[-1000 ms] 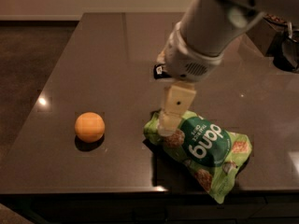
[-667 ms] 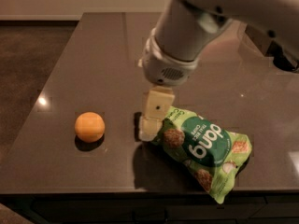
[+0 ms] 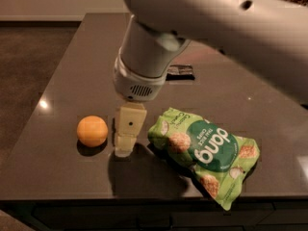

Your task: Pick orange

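Observation:
The orange (image 3: 92, 130) is a small round orange-yellow fruit lying on the dark table (image 3: 67, 76) at the left front. My gripper (image 3: 123, 143) hangs from the grey arm, pointing down, just right of the orange and a short gap from it, low over the table. It holds nothing that I can see. The green snack bag (image 3: 204, 150) lies to the right of the gripper.
A small dark flat object (image 3: 180, 71) lies on the table behind the arm. The table's front edge runs just below the orange and the bag; its left edge slants away at the left. The large arm body fills the upper right.
The arm and gripper have moved left, from over the bag's left end to the gap between bag and orange. The orange and bag have not moved.

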{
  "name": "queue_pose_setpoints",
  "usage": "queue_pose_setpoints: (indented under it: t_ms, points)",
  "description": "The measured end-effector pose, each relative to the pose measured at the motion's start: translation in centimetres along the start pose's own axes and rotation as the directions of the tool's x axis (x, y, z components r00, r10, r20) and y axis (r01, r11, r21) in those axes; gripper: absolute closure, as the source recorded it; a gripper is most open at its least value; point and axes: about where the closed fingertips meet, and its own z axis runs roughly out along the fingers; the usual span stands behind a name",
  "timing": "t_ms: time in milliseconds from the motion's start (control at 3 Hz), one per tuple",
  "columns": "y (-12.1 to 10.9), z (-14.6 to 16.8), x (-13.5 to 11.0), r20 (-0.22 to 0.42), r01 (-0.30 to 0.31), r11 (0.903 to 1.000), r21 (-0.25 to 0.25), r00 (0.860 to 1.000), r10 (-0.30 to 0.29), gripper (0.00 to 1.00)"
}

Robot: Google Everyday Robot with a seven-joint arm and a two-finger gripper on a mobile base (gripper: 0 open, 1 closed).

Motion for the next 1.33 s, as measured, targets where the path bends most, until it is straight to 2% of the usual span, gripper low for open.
queue_pose_setpoints:
  t_ms: [333,1333]
  points:
    - [0.2,2.6,-1.9,0.007,0.020,0.9995,-0.026,1.000,-0.020,0.00]
    - [0.8,7.1,-3.9,0.000,0.064,0.9946,-0.082,0.998,-0.064,0.00]
